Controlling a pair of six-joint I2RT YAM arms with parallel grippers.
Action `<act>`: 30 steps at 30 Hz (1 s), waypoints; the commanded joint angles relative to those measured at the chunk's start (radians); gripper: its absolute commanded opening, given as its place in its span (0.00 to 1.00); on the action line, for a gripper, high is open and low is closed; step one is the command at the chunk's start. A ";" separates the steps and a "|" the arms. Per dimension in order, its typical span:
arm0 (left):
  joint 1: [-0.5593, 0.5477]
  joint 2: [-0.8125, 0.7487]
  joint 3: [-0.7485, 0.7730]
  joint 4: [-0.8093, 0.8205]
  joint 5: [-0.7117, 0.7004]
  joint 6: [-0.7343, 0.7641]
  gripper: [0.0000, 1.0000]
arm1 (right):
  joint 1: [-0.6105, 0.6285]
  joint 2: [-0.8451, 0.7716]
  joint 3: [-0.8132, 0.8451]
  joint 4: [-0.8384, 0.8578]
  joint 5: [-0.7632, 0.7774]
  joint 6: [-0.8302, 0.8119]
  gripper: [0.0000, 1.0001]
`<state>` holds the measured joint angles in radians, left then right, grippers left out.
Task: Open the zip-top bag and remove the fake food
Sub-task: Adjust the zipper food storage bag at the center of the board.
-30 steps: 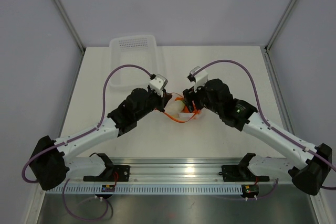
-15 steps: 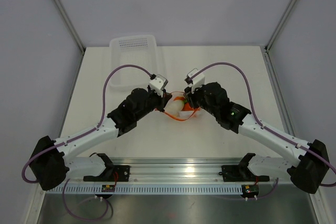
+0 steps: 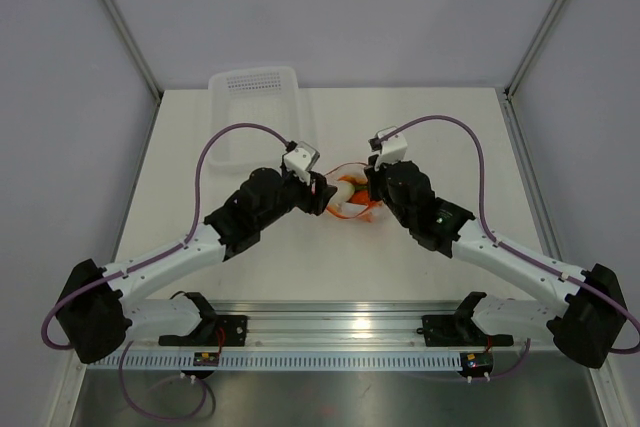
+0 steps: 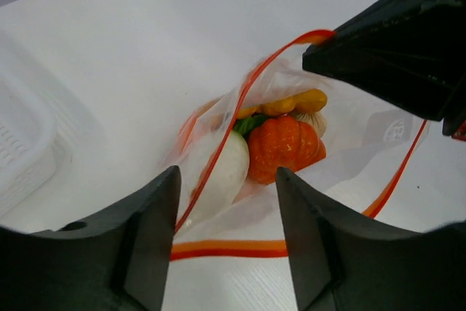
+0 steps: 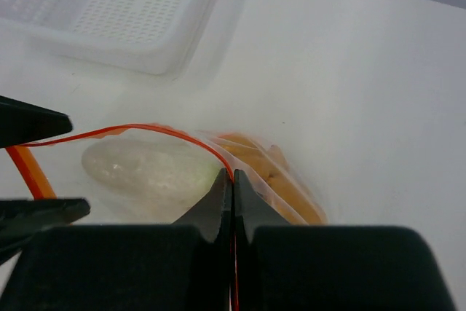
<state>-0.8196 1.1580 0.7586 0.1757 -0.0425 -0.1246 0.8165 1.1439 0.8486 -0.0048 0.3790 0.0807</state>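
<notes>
Pinching the bag's (image 4: pixel 349 152) red rim, the right gripper (image 5: pixel 231 177) is clamped tight mid-table (image 3: pixel 300 267); the left gripper (image 4: pixel 226 177), jaws apart and empty, faces the gaping mouth, food (image 4: pixel 280 145) lying just ahead.

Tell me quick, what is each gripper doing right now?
Left gripper: open, holding nothing.
Right gripper: closed on the red-orange zipper edge of the clear plastic zip-top bag.
</notes>
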 commanded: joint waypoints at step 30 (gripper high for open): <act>-0.179 0.161 0.105 0.148 -0.045 0.464 0.53 | 0.003 -0.193 -0.071 0.029 -0.077 -0.007 0.00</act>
<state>-1.0004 1.3224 0.8127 0.2623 -0.1295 0.2913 0.8169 0.9783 0.7811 -0.0059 0.3870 0.0937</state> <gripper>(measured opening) 0.548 0.011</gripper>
